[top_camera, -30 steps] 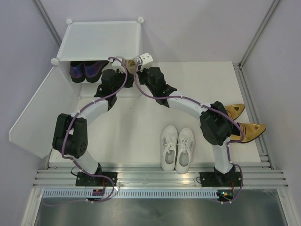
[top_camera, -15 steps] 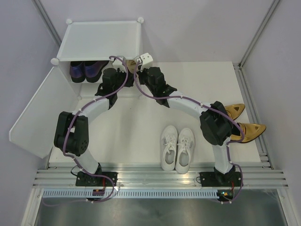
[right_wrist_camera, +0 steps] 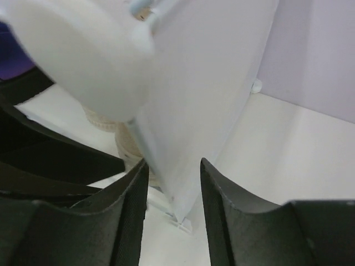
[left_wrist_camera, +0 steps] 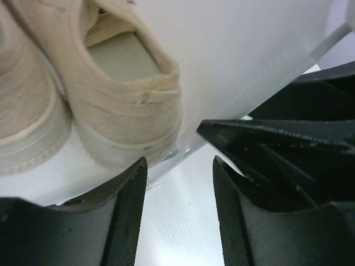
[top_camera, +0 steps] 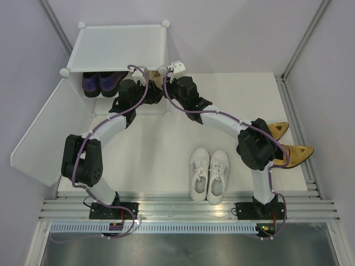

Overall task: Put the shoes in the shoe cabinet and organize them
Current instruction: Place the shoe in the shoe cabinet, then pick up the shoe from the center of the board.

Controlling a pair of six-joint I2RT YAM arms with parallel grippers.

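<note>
We see bright, even light from overhead; the table (top_camera: 166,149) carries only faint, soft shadows. Our top view is sharp. Both wrist views are soft up close: the beige sneakers (left_wrist_camera: 116,94) blur, and the cabinet wall (right_wrist_camera: 205,94) washes out white.

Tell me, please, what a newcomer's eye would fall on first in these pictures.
The left gripper and right gripper meet, jaws open, at the mouth of the cabinet at the far left. Beige sneakers sit just inside it, and purple loafers show at its left side. White sneakers wait at the near middle, and gold heels lie by the right edge.
</note>
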